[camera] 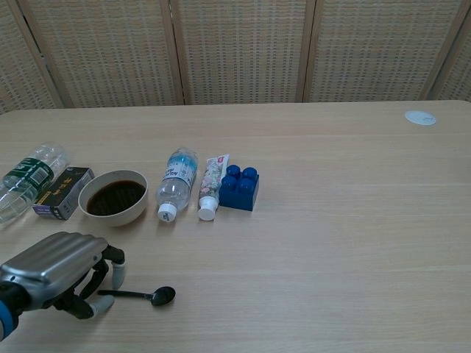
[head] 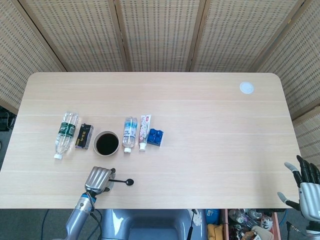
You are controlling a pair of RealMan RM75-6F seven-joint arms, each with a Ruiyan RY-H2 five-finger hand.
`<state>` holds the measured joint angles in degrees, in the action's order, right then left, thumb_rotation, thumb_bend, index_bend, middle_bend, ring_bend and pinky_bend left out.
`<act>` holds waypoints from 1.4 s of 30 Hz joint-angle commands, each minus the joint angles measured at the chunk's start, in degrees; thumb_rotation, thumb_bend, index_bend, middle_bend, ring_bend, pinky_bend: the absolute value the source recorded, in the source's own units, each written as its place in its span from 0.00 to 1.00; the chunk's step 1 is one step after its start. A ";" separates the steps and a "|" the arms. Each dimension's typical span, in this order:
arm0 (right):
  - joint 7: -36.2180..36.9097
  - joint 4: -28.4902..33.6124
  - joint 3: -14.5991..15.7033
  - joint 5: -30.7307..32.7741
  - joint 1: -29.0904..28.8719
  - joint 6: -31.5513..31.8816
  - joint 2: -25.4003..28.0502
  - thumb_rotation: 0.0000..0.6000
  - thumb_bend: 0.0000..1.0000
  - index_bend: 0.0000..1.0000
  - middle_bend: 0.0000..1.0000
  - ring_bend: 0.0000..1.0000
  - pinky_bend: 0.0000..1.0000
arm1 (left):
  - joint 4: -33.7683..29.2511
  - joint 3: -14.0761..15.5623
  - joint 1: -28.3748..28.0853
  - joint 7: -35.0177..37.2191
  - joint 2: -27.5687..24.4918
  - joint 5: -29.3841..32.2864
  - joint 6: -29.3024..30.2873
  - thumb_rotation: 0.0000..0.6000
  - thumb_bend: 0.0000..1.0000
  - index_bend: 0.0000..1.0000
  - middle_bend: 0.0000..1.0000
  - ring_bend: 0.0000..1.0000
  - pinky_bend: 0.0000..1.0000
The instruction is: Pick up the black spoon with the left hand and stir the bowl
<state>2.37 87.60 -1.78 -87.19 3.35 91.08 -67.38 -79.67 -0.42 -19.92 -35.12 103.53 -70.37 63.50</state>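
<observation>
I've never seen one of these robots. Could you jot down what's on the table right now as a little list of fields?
Table: light wood
Row at left: bottle, dark box, bowl of dark liquid, second bottle, tube, blue brick
Spoon: black, flat on the table near the front edge, below the bowl
Left robot hand: arched over the spoon's handle end, fingers curled down around it; spoon not lifted
Right robot hand: off the table's right corner, fingers apart, holding nothing
Far corner: white disc
</observation>
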 commanded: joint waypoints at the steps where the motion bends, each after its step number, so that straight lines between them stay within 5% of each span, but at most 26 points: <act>1: -0.02 0.04 -0.04 0.08 0.03 -0.04 0.02 1.00 0.19 0.22 0.09 0.00 0.00 | 0.00 -0.02 -0.16 -0.14 0.06 0.37 -0.24 1.00 0.37 0.52 0.77 0.78 0.77; 42: 0.98 -0.54 -0.19 0.06 0.83 0.72 -0.08 1.00 0.19 0.22 0.09 0.00 0.00 | -4.70 0.08 -0.76 0.70 -3.84 1.89 0.62 1.00 0.49 0.64 0.82 0.80 0.78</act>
<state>3.35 87.06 -1.97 -87.12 4.18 91.80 -67.45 -84.31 -0.28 -20.63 -34.48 99.79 -68.41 64.05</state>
